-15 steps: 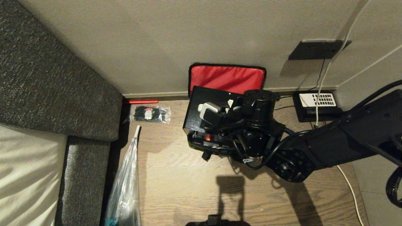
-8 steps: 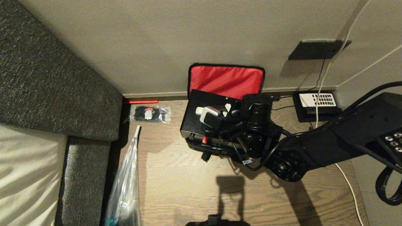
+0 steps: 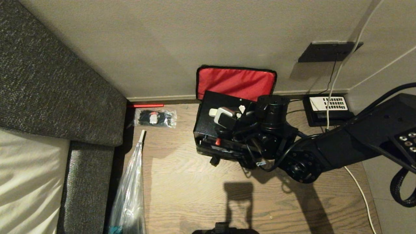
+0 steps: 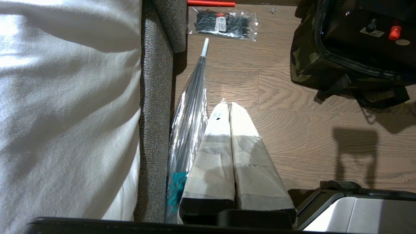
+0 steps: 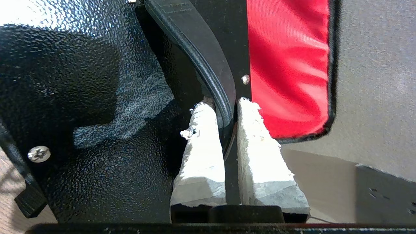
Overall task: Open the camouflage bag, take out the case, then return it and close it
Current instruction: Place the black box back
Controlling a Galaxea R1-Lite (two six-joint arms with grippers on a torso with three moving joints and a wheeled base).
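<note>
Right wrist view: the right gripper (image 5: 227,107) pinches the thin curved black handle (image 5: 208,65) atop the case (image 5: 81,97), its padded fingers (image 5: 201,143) narrowed on the strap. The case, a pebbled black metal box with a red tab (image 3: 217,141), sits partly inside the camouflage bag (image 4: 308,61) at 12 o'clock on the wood floor (image 3: 182,188), the red-lined lid (image 3: 235,83) propped against the wall. It looks rigid and likely heavy; the handle seems the sound hold. The left gripper (image 4: 229,107) hangs pressed together near a folded umbrella (image 4: 191,107).
</note>
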